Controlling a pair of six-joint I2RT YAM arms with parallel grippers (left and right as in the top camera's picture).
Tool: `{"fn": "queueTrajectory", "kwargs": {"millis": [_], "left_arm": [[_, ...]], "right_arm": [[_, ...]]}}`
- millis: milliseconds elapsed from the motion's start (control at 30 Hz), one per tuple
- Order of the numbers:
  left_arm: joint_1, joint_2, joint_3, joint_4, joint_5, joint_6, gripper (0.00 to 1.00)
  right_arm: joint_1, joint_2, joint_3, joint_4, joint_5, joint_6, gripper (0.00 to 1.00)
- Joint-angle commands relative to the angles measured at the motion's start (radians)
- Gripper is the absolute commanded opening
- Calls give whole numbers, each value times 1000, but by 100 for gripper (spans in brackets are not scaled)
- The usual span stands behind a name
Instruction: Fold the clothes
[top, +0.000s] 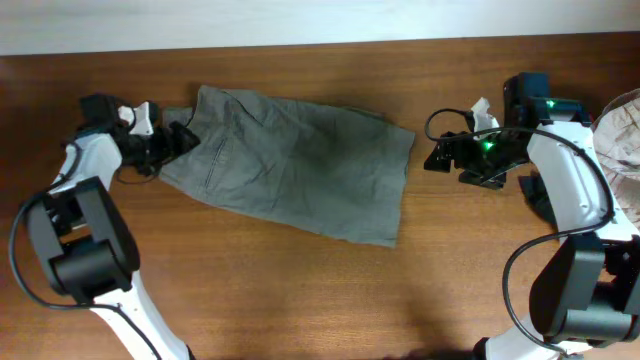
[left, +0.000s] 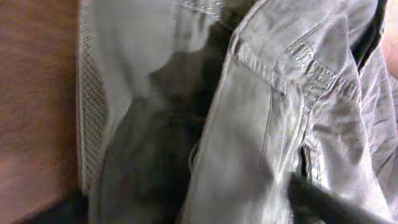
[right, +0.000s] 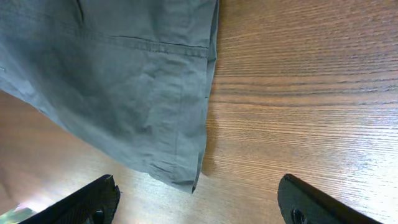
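Your grey shorts (top: 300, 165) lay folded in half on the desk (top: 300, 290), one leg over the other; the right claw (top: 438, 158) stood apart beside the hem, and the left claw's (top: 170, 140) grip at the waistband could not be told.

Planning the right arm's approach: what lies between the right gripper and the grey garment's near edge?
Nothing but bare table separates the right gripper from the garment, clearest in the right wrist view.
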Motion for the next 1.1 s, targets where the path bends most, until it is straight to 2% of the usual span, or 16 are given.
{"fn": "queueTrajectory", "kwargs": {"millis": [0, 33, 67, 167, 367, 467, 600, 700, 733, 867, 967, 1067], "left_arm": [[-31, 42, -10, 36, 83, 13, 25], [-32, 42, -10, 46, 115, 16, 6], [-34, 41, -8, 52, 146, 16, 0], [-34, 27, 21, 37, 238, 16, 0], [-52, -74, 134, -137, 238, 56, 1], [-112, -170, 250, -306, 102, 137, 1], [-219, -251, 362, -414, -87, 171, 1], [-325, -278, 414, -452, -200, 178, 0], [-403, -279, 428, -465, -263, 178, 0], [-587, -265, 427, -473, -360, 182, 0], [-698, -245, 427, -475, -467, 182, 0], [-805, -195, 426, -484, -490, 181, 0]], "right_arm": [[1, -19, 14, -4, -6, -10, 87], [1, -19, 14, -6, -6, -11, 87], [1, -19, 14, -8, -6, -11, 86], [1, -19, 14, -8, -6, -11, 87], [1, -19, 14, -15, -6, -11, 86], [0, -19, 14, -23, -5, -10, 86], [-5, -19, 14, -7, -6, -6, 86], [-22, -19, 14, 13, -5, 17, 86], [-44, -19, 16, 24, -6, 47, 86], [-148, -19, 42, 29, -12, 167, 86], [-214, -21, 61, 25, -79, 174, 87], [-259, -22, 65, 17, -134, 173, 87]]}}
